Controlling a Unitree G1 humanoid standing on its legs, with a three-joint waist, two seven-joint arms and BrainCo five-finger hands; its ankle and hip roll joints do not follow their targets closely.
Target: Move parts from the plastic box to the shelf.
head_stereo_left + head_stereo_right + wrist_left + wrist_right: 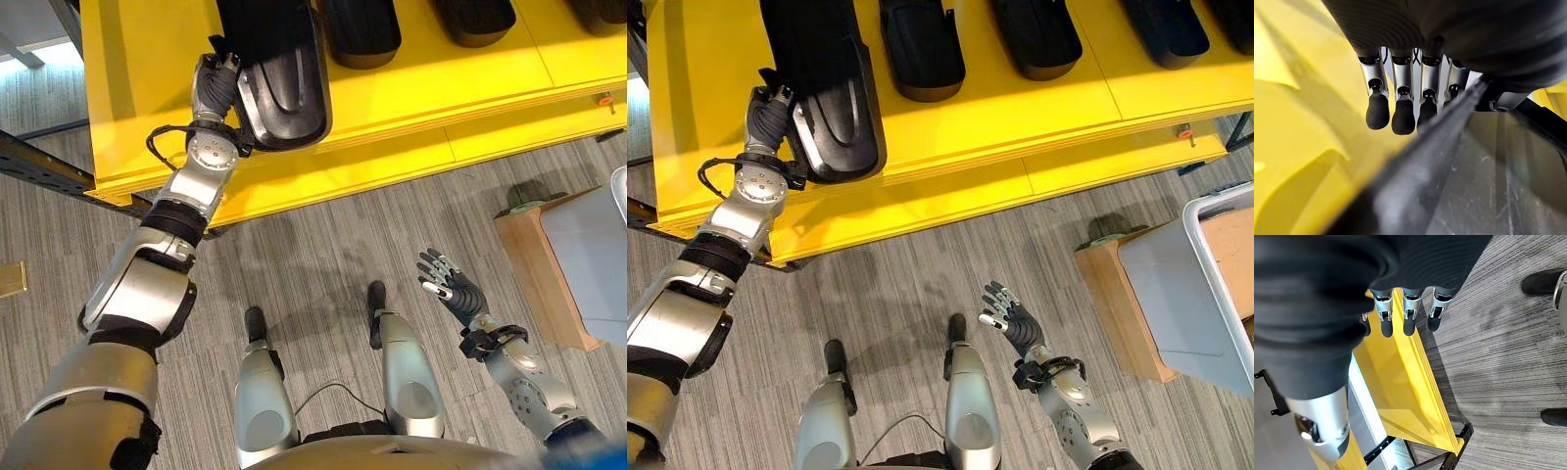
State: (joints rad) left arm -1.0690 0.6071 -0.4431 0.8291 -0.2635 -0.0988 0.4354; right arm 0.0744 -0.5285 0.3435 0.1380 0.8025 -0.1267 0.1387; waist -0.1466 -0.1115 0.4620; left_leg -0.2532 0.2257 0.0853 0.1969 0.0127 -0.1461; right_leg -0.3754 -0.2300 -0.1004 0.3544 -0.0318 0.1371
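One yellow shelf (1038, 117) spans the far side of the scene. On it lie five black moulded parts in a row running from left to right: the leftmost part (828, 108), which reaches nearest to the shelf's front edge, then a second part (921, 44), a third part (1036, 34), a fourth part (1161, 27), and a fifth part (1232, 18) cut off at the far right corner. One grey plastic box (1181, 289) stands on the floor at the right, on one wooden stand (1112, 289). Two robot hands show: the left hand (769, 117) and the right hand (1011, 315).
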